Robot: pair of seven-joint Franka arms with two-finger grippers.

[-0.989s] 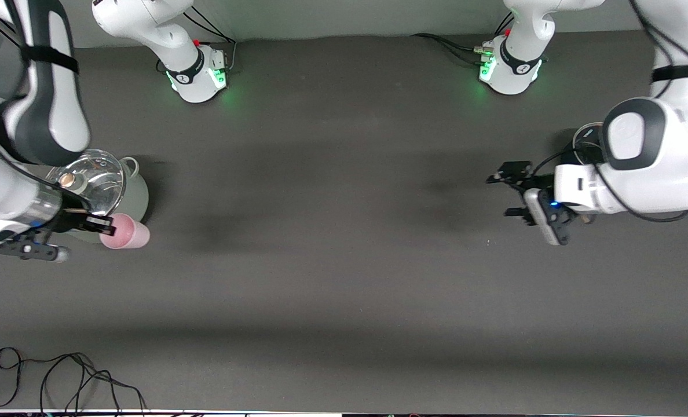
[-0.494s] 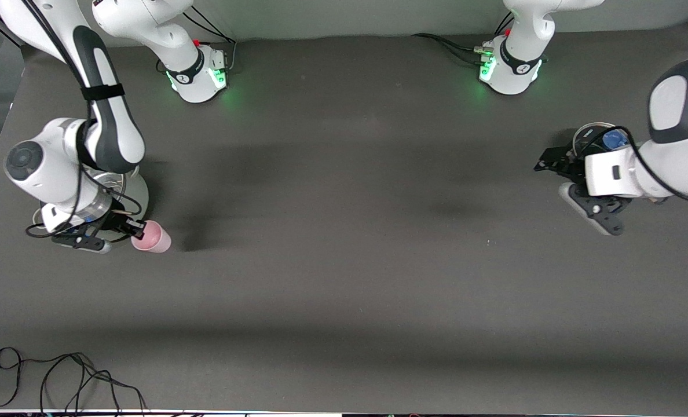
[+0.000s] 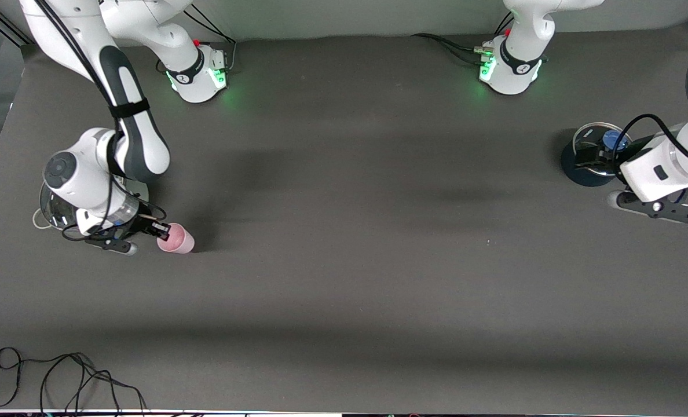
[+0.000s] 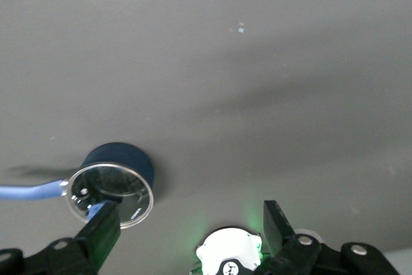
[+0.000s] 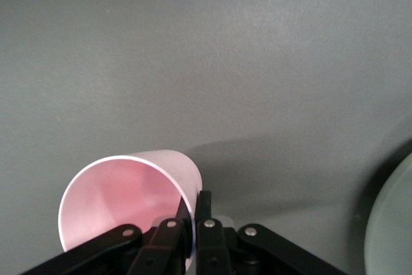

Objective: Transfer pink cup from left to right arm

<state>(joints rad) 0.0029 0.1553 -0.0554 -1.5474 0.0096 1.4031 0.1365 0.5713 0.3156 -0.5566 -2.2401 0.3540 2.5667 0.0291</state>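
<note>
The pink cup [image 3: 177,240] hangs tilted and low over the table, beside the pale pot. My right gripper [image 3: 163,231] is shut on the cup's rim. In the right wrist view the gripper [image 5: 195,205] pinches the cup's wall, and the pink inside of the cup [image 5: 119,201] faces the camera. My left gripper [image 3: 597,156] is open and empty over the dark blue pot at the left arm's end of the table. In the left wrist view the left gripper [image 4: 190,223] has its fingers [image 4: 103,227] wide apart, with nothing between them.
A dark blue pot [image 3: 575,168] with a glass lid and blue knob stands under my left gripper; it also shows in the left wrist view [image 4: 122,158]. A pale pot [image 3: 47,208] with a glass lid sits under the right arm. A black cable [image 3: 60,376] lies at the table's near corner.
My right gripper has carried the pink cup away from the pale pot, toward the table's middle. My left arm has drawn back to its end of the table, over the blue pot.
</note>
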